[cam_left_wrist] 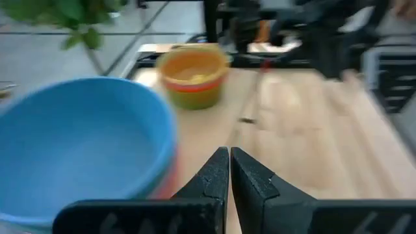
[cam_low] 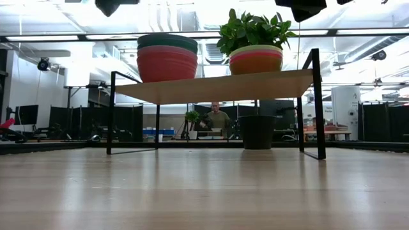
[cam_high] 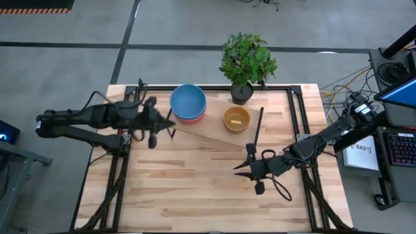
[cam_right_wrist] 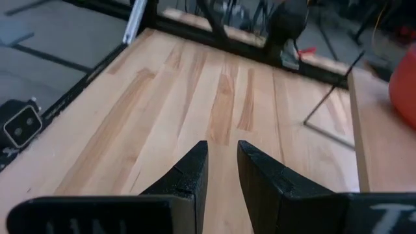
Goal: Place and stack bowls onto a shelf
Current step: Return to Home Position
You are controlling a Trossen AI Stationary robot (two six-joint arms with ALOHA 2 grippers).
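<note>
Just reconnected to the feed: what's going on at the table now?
Nothing is being held. The shelf carries two stacks, one topped by a blue bowl, the other by a yellow bowl. The left gripper, shut, is beside the blue bowl's stack; the right gripper, mostly shut, hovers over the tabletop, clear of the shelf.

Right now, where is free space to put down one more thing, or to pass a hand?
Most free: the tabletop in front of the shelf, bordered by the left gripper and right gripper. On the shelf, a gap separates the blue-topped stack and yellow-rimmed stack. Crowded near the plant pot.
</note>
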